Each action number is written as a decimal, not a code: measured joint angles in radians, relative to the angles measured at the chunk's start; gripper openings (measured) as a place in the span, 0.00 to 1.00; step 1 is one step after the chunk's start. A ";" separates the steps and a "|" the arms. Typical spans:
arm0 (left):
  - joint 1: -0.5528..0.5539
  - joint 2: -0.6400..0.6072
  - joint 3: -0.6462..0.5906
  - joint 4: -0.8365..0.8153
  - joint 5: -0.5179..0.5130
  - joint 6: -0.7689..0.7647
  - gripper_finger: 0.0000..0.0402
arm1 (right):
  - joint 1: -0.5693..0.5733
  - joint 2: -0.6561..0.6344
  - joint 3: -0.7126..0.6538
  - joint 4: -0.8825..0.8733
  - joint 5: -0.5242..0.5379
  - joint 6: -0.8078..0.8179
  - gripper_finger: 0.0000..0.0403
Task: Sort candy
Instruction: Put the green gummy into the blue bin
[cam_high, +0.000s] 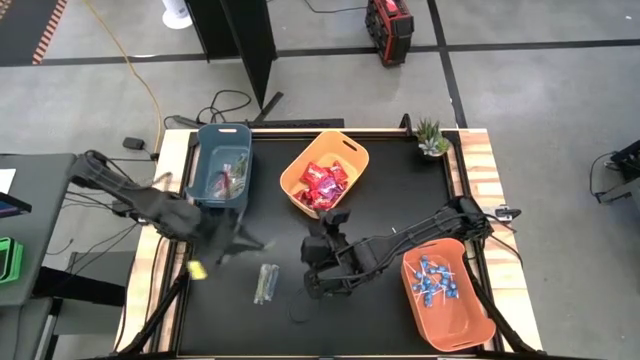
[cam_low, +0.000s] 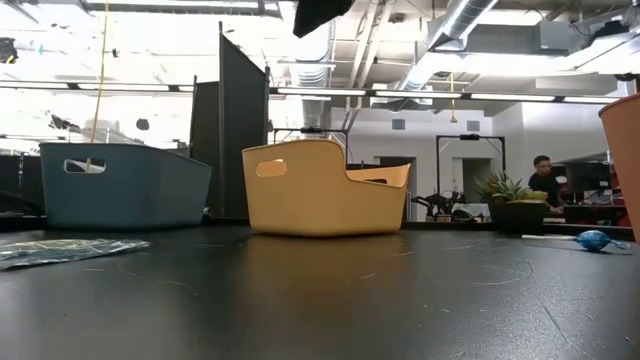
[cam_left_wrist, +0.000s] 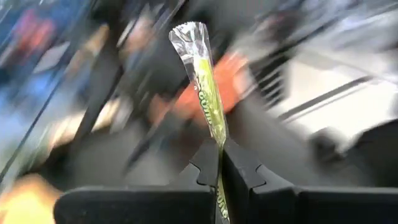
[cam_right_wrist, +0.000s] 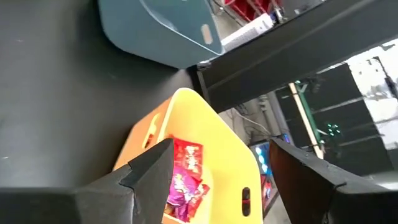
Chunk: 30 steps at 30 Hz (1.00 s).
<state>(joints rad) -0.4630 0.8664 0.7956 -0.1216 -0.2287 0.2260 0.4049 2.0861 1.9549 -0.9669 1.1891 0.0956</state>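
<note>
In the left wrist view my left gripper (cam_left_wrist: 221, 149) is shut on one thin clear stick packet (cam_left_wrist: 202, 74) with green filling. In the high view that gripper (cam_high: 232, 240) is over the table just near of the blue bin (cam_high: 222, 165), which holds more stick packets. A few more stick packets (cam_high: 265, 283) lie flat on the black table. My right gripper (cam_high: 338, 217) hovers open at the near side of the yellow bin (cam_high: 325, 175). That bin shows between its fingers (cam_right_wrist: 221, 155), and red square packets (cam_right_wrist: 185, 177) lie in it. Blue lollipops (cam_high: 435, 282) lie in the orange bin (cam_high: 470, 320). My left gripper pinches the stick packet between its two fingers, which close on its lower stretch (cam_left_wrist: 219, 138). The packet runs along the fingers. Its sealed clear end (cam_left_wrist: 188, 34) sticks out well past the fingertips, and the other end passes back between them. Nothing else touches it.
One blue lollipop (cam_low: 595, 240) lies loose on the table near the orange bin's side. A small potted plant (cam_high: 432, 138) stands at the far right corner. Open black surface stretches along the near edge. A person (cam_low: 541, 178) is in the room far behind.
</note>
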 joint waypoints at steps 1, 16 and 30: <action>-0.002 -0.028 0.000 0.023 0.080 0.054 0.00 | 0.000 0.000 0.000 -0.007 0.011 0.009 0.68; -0.004 -0.150 0.001 0.080 0.176 0.132 0.00 | -0.015 0.000 0.000 -0.073 0.021 0.073 0.68; 0.148 -0.162 0.001 -0.342 -1.220 -0.349 0.00 | -0.015 0.000 0.000 -0.072 0.020 0.073 0.68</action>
<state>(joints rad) -0.3149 0.7044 0.7963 -0.4635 -1.4491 -0.1227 0.3901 2.0861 1.9549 -1.0393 1.2095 0.1684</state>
